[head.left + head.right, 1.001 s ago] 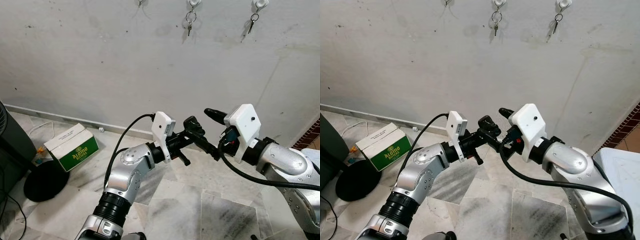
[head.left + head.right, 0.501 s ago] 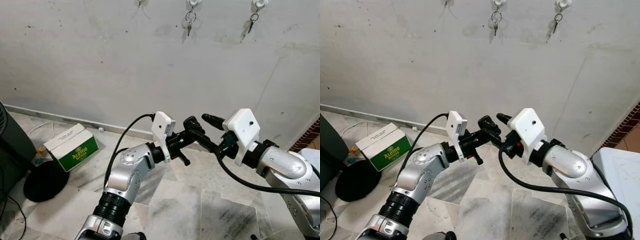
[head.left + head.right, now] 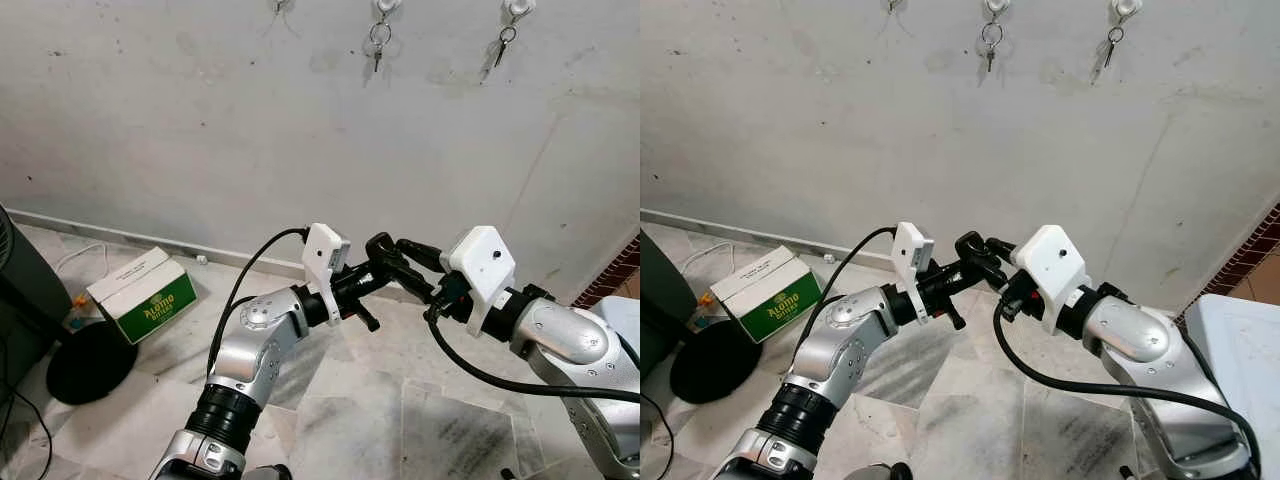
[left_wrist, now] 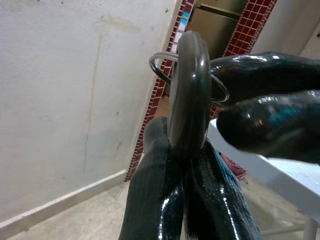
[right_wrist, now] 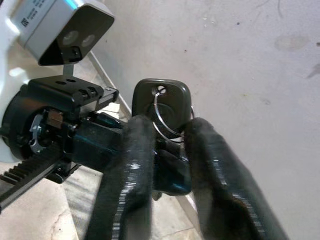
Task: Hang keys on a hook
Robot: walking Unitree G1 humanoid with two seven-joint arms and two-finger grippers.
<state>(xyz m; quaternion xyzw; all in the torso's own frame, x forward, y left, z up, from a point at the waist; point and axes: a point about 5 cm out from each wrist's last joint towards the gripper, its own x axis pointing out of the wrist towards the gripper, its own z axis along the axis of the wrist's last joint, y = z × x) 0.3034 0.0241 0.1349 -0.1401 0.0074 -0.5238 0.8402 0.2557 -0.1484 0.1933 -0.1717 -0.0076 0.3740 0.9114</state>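
I see my left gripper (image 4: 187, 150) pinching the key (image 4: 188, 100) below its dark head, held in mid-air in front of the wall (image 3: 200, 130). My right gripper (image 5: 167, 150) meets it there, fingers (image 5: 127, 165) spread either side of the key and its ring (image 5: 170, 112). High on the wall, three hooks (image 3: 384, 6); two carry keys.

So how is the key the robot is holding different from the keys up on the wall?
The held key has a wide dark head and sits low, pinched in the left gripper with the right gripper closing around it. The wall keys look slim and silvery and dangle freely from white hooks. All of them have a metal ring.
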